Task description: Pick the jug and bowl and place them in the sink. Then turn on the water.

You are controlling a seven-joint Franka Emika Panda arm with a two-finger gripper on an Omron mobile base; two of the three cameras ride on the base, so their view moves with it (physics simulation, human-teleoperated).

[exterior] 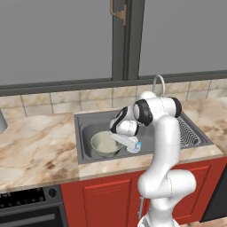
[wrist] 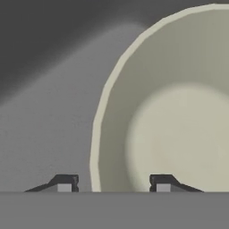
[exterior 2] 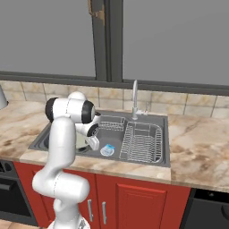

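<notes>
Cream-coloured inside and grey-green outside, the bowl (exterior: 105, 143) is sitting in the left part of the sink (exterior: 86, 122), and you are holding the claw (wrist: 114, 183) right at its rim. From the hand camera you are looking down into the bowl's pale hollow (wrist: 179, 129), with its rim curving up between the two dark fingertips (wrist: 65, 182): one tip is lying outside the wall over the dark basin floor, the other inside over the cream surface. The jaws are spread apart and straddling the rim rather than pressed on it; you cannot tell from these pictures whether either tip is touching the bowl.

In the left base view your white arm (exterior: 165, 146) is rising from the lower right and bending over the front edge of the counter (exterior: 35, 146), with the hand reaching down and left into the basin just beside the bowl. A small blue-and-white jug is lying on the basin floor just right of the hand. In the right base view the same jug (exterior 2: 108, 150) is showing near the front wall, left of the wire rack (exterior 2: 143, 142) that is resting in the right half of the sink. The chrome tap (exterior 2: 135, 99) is standing at the back edge behind the rack, its spout arching over the basin.

The marble counter is running on both sides of the sink, above red cabinet doors (exterior 2: 134, 201).
</notes>
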